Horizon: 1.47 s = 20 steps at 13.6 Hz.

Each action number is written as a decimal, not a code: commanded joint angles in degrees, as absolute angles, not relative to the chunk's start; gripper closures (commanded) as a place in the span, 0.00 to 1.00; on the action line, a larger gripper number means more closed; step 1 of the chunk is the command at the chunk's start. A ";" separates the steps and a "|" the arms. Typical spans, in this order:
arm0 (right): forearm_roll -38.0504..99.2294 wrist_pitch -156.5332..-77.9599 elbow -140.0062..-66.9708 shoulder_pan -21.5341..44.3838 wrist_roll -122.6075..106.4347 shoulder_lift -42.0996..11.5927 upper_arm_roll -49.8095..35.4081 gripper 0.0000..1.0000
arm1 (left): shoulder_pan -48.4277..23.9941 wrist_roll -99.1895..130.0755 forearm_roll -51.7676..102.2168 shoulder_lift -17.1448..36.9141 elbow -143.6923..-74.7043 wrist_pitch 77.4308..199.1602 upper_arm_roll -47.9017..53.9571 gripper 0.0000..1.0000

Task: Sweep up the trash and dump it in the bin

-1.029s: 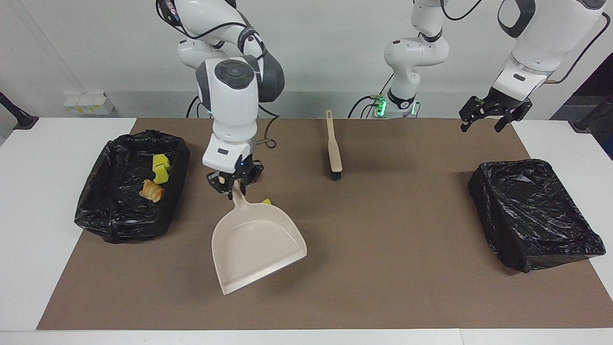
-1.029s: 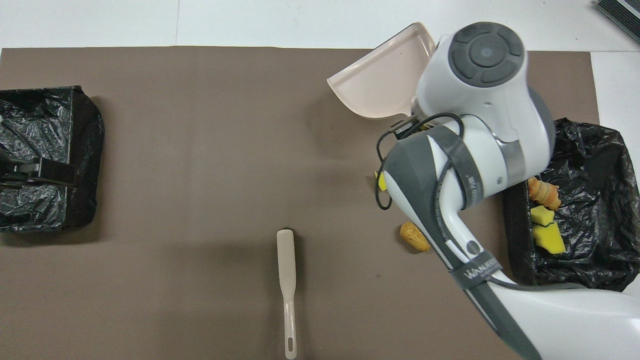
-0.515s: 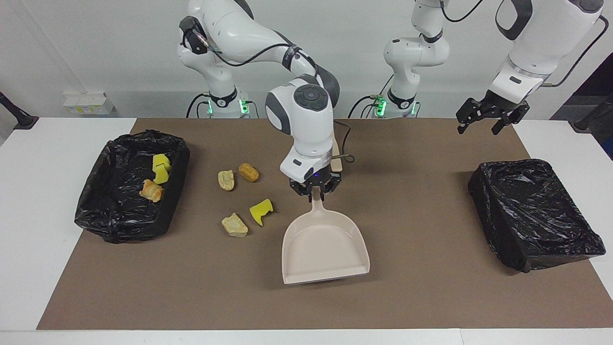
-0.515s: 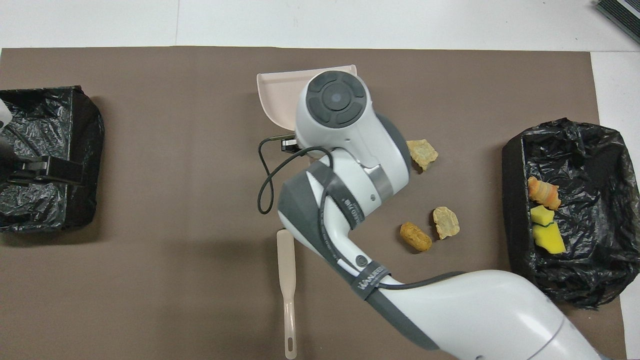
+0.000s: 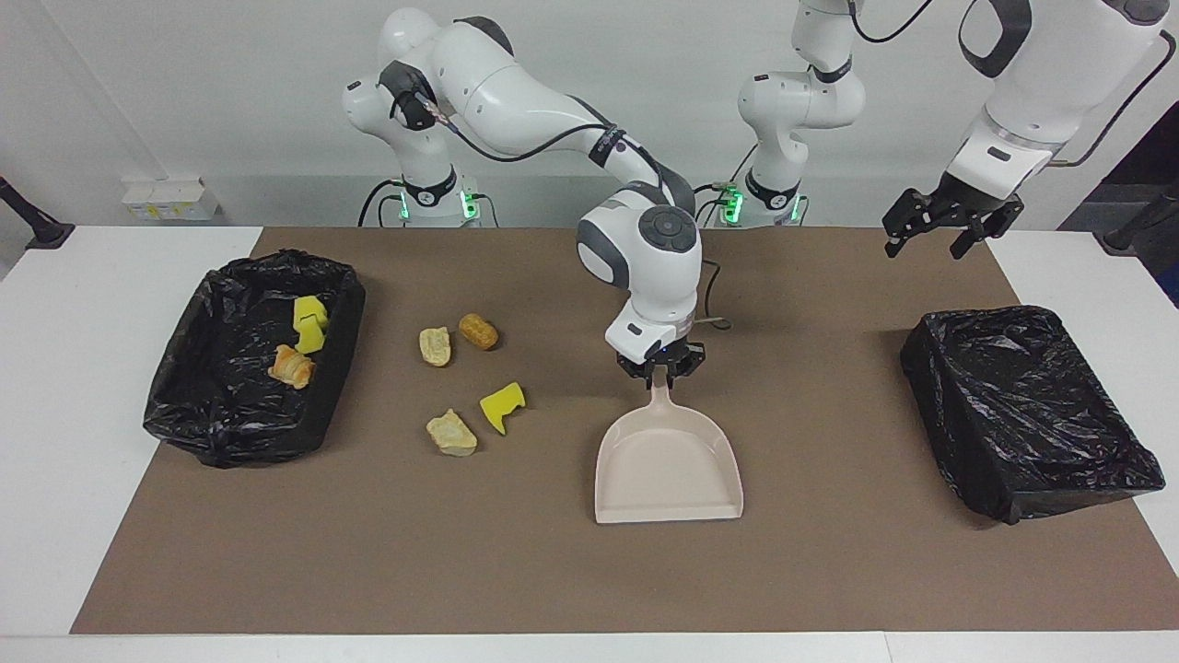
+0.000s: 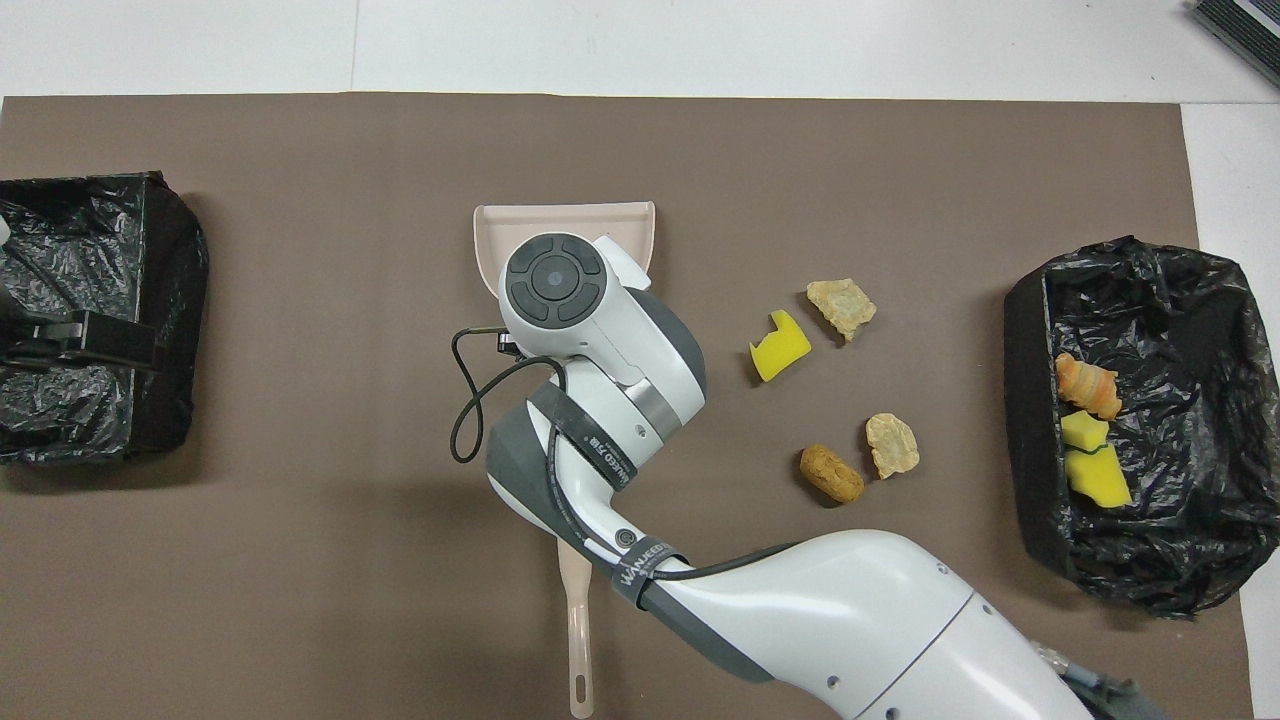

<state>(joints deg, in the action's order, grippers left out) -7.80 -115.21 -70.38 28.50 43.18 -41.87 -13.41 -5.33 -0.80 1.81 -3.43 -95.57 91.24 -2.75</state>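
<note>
My right gripper (image 5: 659, 371) is shut on the handle of the beige dustpan (image 5: 668, 465), which sits low at the middle of the mat, mouth pointing away from the robots. The right arm's wrist covers most of the dustpan (image 6: 565, 222) from above. Loose trash lies on the mat between dustpan and bin: a yellow sponge chunk (image 5: 502, 405) (image 6: 778, 345) and three bread pieces (image 5: 451, 433) (image 5: 435, 345) (image 5: 478, 331). The black-lined bin (image 5: 239, 442) (image 6: 1030, 400) at the right arm's end holds yellow sponge (image 5: 309, 324) and a croissant (image 5: 292, 366). My left gripper (image 5: 926, 241) hangs open, empty.
A second black-lined bin (image 5: 1022, 410) (image 6: 100, 250) stands at the left arm's end, under the waiting left gripper (image 6: 80, 340). The brush handle (image 6: 578, 640) pokes out from under the right arm, nearer to the robots than the dustpan.
The right arm carried the dustpan from beside the bin at its end to the middle of the mat and levelled it, uncovering the loose trash. The left gripper barely moved.
</note>
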 commanded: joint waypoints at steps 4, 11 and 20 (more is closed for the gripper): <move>-6.16 -115.32 -69.79 27.25 43.24 -41.32 -13.62 0.00 | -6.94 -0.35 1.41 -3.69 -95.88 89.56 -3.52 0.00; 4.45 -107.68 -90.58 26.19 44.64 -17.87 -13.80 0.00 | -6.94 -0.35 1.41 -4.13 -96.24 89.30 -3.43 0.00; 15.82 -125.23 -126.55 37.09 46.31 -1.32 -13.80 0.00 | -7.12 -0.35 1.41 -5.36 -97.64 88.15 -2.81 0.00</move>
